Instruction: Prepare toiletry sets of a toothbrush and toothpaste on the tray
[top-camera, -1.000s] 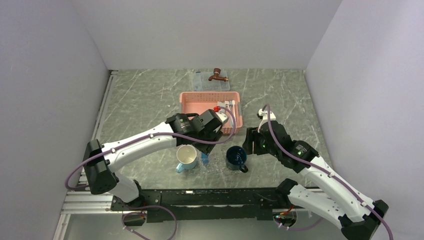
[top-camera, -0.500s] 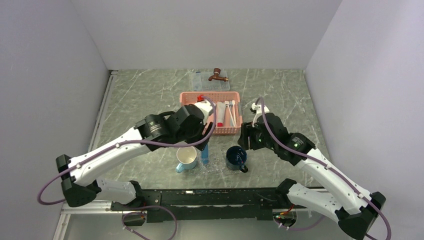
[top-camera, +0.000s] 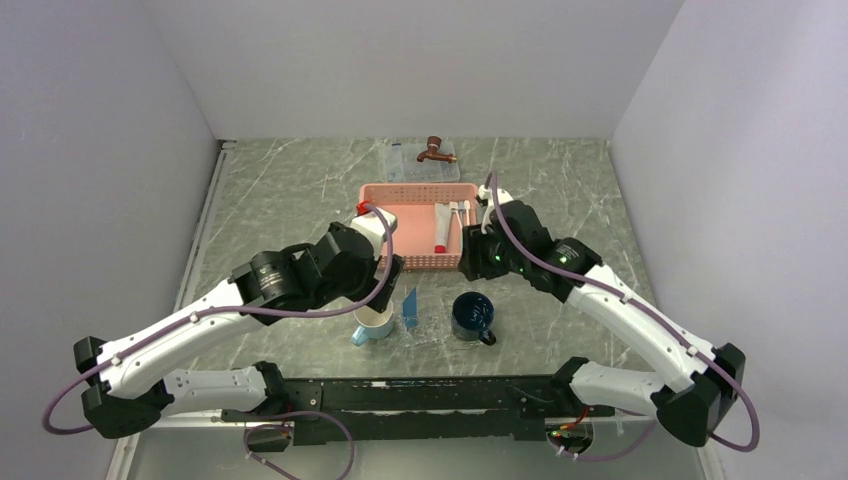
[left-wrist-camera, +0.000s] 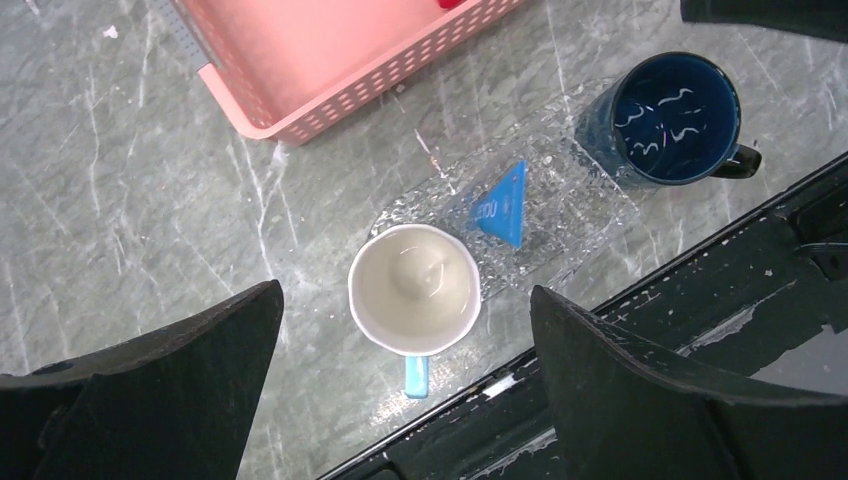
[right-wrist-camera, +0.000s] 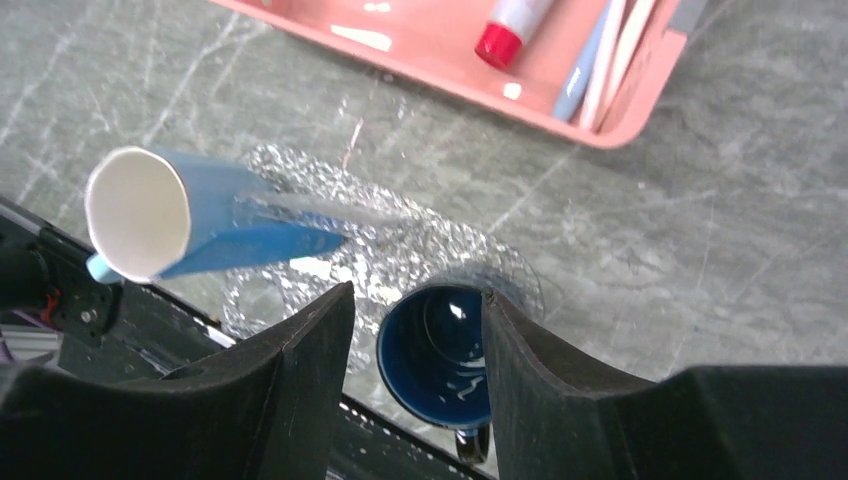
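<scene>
Left gripper (left-wrist-camera: 405, 290) wide apart and empty above light-blue, wedge-shaped toothpaste (left-wrist-camera: 500, 205) on clear, glinting tray (left-wrist-camera: 565, 235).

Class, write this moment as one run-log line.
left hand: open, empty | right hand: open, empty | toothpaste: on tray, between white mug and blue mug | toothbrushes: in basket
</scene>
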